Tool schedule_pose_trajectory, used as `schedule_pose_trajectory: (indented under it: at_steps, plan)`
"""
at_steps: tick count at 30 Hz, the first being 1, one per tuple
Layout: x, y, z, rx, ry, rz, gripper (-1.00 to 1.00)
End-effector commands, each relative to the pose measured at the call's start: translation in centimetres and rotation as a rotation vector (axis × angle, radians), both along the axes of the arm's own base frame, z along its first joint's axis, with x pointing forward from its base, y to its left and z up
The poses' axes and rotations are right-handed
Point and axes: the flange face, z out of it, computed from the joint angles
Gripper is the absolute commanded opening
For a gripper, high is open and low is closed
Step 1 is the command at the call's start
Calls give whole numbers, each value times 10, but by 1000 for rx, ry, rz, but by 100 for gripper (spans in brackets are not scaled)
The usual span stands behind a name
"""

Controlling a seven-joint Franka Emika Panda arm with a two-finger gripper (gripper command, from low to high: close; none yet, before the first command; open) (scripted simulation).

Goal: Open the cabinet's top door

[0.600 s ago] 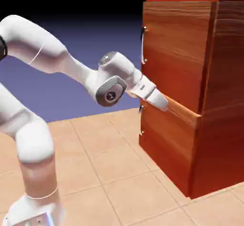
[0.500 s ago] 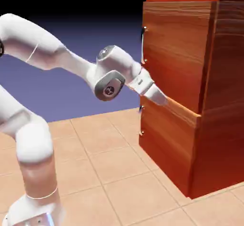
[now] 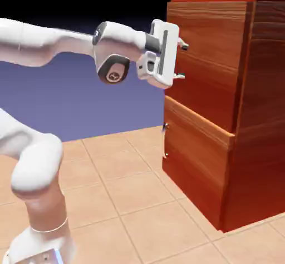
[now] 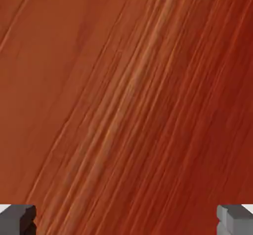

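Observation:
The reddish-brown cabinet [image 3: 260,124] stands at the exterior view's right. Its top door [image 3: 209,57] is the upper wood-grain panel and sits flush and shut. My gripper [image 3: 182,61] is open at the door's left edge, with one fingertip above the other, both pointing at the door front. The white hand covers the spot where the silver bar handle sits, so the handle is hidden. In the hand view the gripper [image 4: 126,221] faces slanting wood grain [image 4: 123,100] very close up. Nothing lies between the two grey fingertips [image 4: 17,219].
Below the top door, the lower front panel [image 3: 195,163] juts out slightly and carries a small dark handle [image 3: 165,140] at its left edge. The tan tiled floor [image 3: 128,202] spreads in front of the cabinet. My arm's base rises at the lower left.
The hand has risen from the lower panel's top edge to the height of the top door's handle. It has also turned, so the fingers now stand one above the other.

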Motion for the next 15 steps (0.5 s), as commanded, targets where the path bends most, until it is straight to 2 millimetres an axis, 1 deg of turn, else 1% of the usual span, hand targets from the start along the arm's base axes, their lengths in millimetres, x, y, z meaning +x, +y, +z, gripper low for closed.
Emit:
schedule_pose_trajectory:
  at_steps: [1,5,8,12,15]
  plan:
    - [-2,5,5,61,-23,-18,0]
    - [-10,29,19,307,-106,-76,0]
    - [-15,49,25,493,-161,-107,0]
    - [-19,77,26,741,-219,-137,0]
    - [-20,99,22,927,-251,-153,0]
